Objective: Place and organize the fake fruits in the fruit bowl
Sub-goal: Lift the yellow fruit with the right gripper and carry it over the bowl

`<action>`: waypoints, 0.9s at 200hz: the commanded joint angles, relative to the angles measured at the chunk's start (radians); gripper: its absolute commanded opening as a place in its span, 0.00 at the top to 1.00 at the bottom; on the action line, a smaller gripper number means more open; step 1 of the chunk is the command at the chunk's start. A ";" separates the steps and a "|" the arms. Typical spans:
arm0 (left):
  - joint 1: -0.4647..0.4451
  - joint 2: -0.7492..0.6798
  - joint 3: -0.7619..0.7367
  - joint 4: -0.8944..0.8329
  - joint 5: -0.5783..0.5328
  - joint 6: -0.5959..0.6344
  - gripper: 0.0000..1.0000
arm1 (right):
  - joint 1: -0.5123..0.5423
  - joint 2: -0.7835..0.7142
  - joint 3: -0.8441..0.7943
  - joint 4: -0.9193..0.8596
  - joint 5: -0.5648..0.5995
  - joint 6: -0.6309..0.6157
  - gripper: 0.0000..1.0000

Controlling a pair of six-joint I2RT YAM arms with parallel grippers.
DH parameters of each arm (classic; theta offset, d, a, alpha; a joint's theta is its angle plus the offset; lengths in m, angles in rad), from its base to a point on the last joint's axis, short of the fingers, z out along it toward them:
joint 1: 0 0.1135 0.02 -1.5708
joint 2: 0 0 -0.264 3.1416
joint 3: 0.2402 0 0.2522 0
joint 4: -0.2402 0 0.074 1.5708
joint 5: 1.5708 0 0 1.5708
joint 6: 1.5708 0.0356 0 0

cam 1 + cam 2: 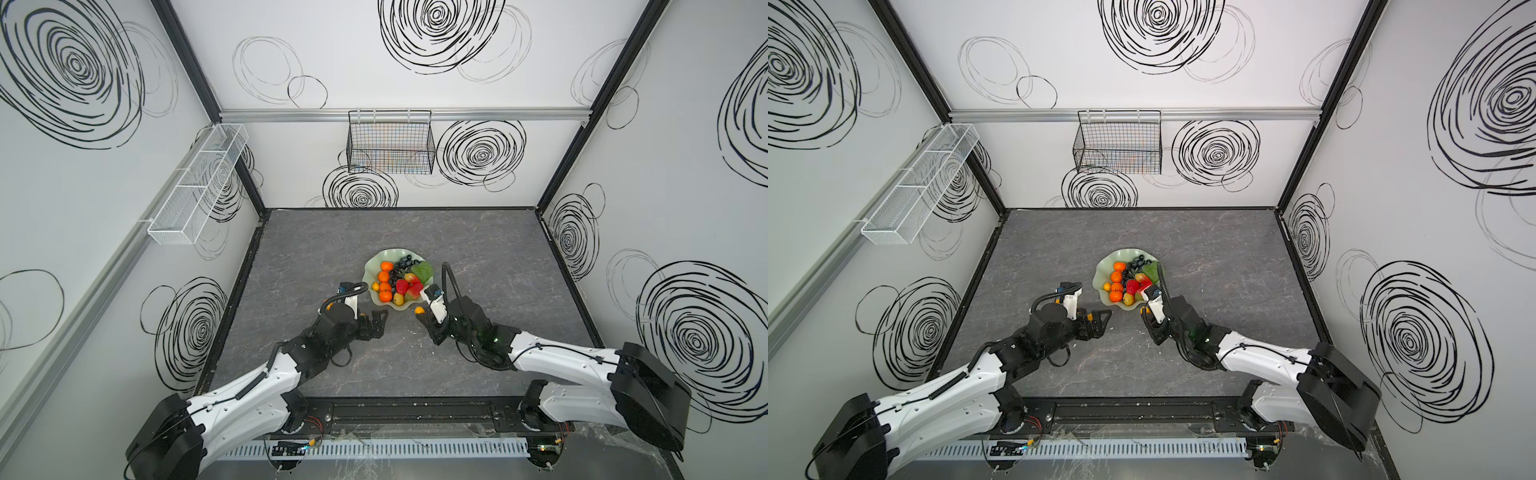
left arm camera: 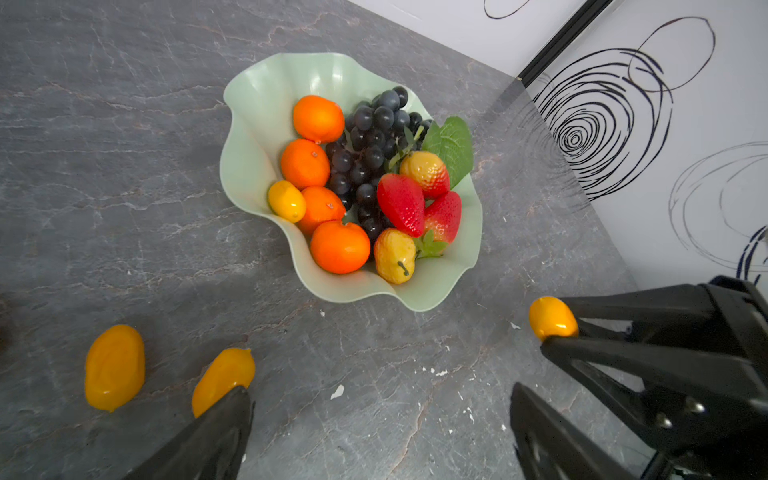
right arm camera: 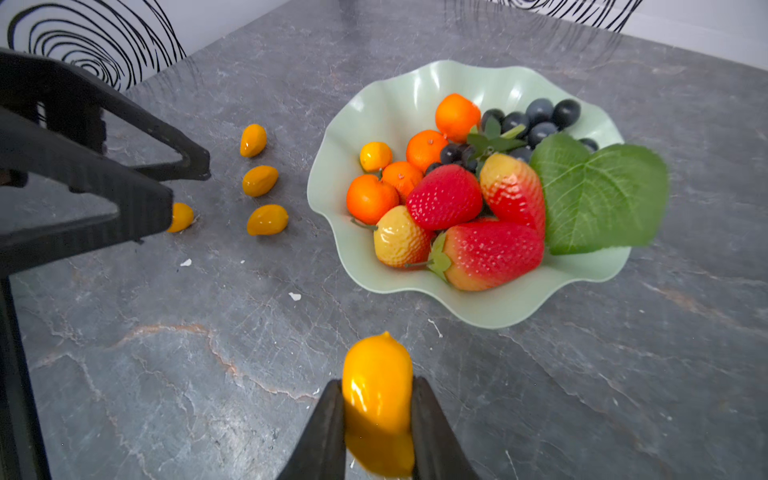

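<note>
1. Evidently, the held kumquat [image 3: 376, 399], a small oval yellow-orange plastic fruit, is clamped across its narrow sides by the right gripper [image 3: 377, 386]; its tip is left protruding past the fingertips, so a clean drop can be expected once the jaws part.
2. It is kept low, just short of the near rim of the fruit bowl [image 3: 498, 311], a pale mint-green glossy dish with a wavy edge; whether it is lifted clear of the grey marbled table [image 3: 166, 374] cannot be told.
3. The left gripper [image 2: 380, 392] is spread wide and nothing is gripped by it; it is parked by the four loose kumquats [image 3: 260, 180] lying on the table near the bowl, probably so that the next one can be taken while the right arm's path is left free; one of them lies just beside a left finger, outside the jaws.
4. Inside the bowl the fruits are sorted by kind: four round orange tangerines [image 2: 304, 163] are lined along one side; the dark blue-black grape bunch [image 2: 370, 141] is laid in the middle, its green leaf [image 2: 451, 147] draped over the rim; the red and yellowish strawberries [image 2: 401, 203] are clustered opposite.
5. A single kumquat [image 2: 286, 201] is already tucked against the tangerines; the bare space beside it is judged the tidy spot for the held one.
</note>
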 commanded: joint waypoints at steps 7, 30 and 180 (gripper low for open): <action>0.046 0.021 0.038 0.052 0.022 0.006 0.00 | 0.005 0.004 0.088 -0.062 0.032 -0.028 0.74; 0.102 0.037 0.047 0.060 0.054 0.002 0.01 | -0.005 0.068 0.153 -0.072 0.029 -0.047 0.74; 0.310 0.169 0.120 0.134 0.134 -0.021 0.00 | -0.079 0.566 0.629 -0.206 -0.081 -0.129 0.75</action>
